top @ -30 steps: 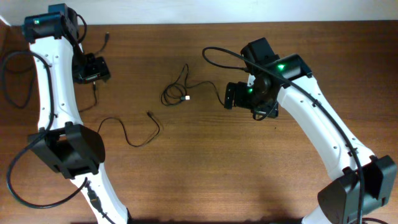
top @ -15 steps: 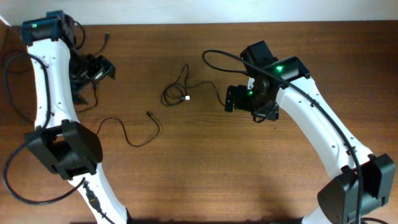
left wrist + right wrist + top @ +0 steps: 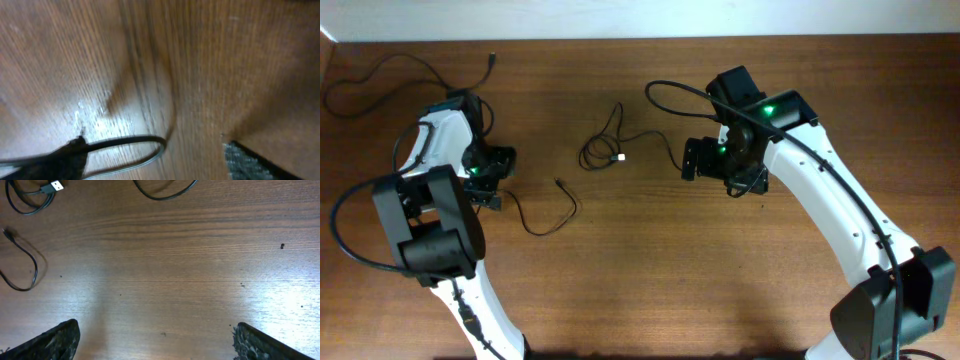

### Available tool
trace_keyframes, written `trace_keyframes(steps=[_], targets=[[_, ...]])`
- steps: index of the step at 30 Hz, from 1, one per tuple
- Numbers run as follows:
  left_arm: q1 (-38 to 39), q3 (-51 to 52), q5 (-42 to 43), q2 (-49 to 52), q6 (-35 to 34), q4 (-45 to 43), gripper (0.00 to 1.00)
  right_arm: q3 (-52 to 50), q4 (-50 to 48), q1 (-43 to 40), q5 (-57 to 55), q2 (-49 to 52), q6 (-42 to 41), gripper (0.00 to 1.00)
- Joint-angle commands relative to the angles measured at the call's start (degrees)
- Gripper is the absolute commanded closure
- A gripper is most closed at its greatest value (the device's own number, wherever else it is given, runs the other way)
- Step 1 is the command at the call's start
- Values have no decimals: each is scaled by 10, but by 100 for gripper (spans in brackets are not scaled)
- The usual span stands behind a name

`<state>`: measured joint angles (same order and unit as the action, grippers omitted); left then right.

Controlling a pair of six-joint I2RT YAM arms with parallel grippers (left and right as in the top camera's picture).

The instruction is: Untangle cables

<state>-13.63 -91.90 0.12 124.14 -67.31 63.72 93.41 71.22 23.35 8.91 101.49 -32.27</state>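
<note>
Thin, limp, light cables (image 3: 584,152), best pinched near a plug (image 3: 621,157); right end effector (image 3: 157,332) released and empty, state of left end effector (image 3: 491,174) unclear.

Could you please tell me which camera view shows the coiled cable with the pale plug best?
The overhead view: the coiled cable shows its whole loop and pale plug. The right wrist view catches only part of it at its top-left corner. The left wrist view shows a blurred cord, seemingly another.

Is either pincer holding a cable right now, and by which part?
Right pincer holds nothing, jaws wide over the table. Left pincer: cannot tell; a cable lies beside it, wrist view blurred.
</note>
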Motion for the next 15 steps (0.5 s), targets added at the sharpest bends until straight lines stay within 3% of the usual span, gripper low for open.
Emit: trace_keyframes(steps=[1,5,11,13,15], targets=[[0,28,-56,-3,-17,-37,22,-4,-1,3,-5,2,5,2],[0,30,-136,-3,-17,-52,38,-4,-1,3,-5,2,5,2],[0,30,-148,-3,0,-45,82,-4,-3,3,-5,2,5,2],[0,29,-148,-3,1,-42,82,-4,-2,3,-5,2,5,1],[0,19,-150,-7,1,-15,100,-4,-1,3,-5,2,5,2]])
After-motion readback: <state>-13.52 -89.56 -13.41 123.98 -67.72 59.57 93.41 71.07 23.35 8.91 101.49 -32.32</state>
